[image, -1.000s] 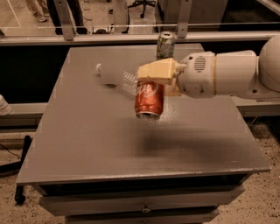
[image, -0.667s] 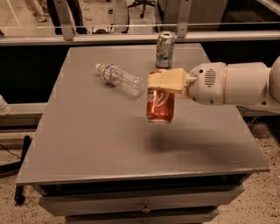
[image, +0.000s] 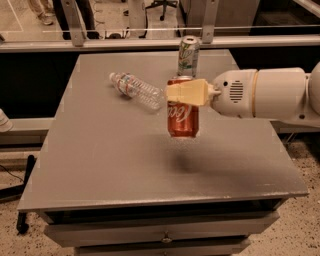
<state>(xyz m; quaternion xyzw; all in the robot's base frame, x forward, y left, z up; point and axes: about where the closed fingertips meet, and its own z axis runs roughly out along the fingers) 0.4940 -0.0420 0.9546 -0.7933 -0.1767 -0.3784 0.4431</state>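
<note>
A red soda can (image: 182, 119) hangs upright above the grey table (image: 110, 165), with my gripper (image: 186, 93) shut on its upper part. The arm reaches in from the right. The can's shadow falls on the tabletop just below and to the right of it. A clear plastic water bottle (image: 136, 89) lies on its side just left of the gripper. A green and silver can (image: 188, 55) stands upright behind the gripper, near the table's far edge.
The table has drawers along its front (image: 165, 235). A glass partition with metal posts (image: 72, 22) runs behind the table. A black object (image: 25, 192) leans on the floor at the left.
The arm has drawn back to the right with the red can, which went from tilted to upright. The water bottle, partly covered before, is now in full view.
</note>
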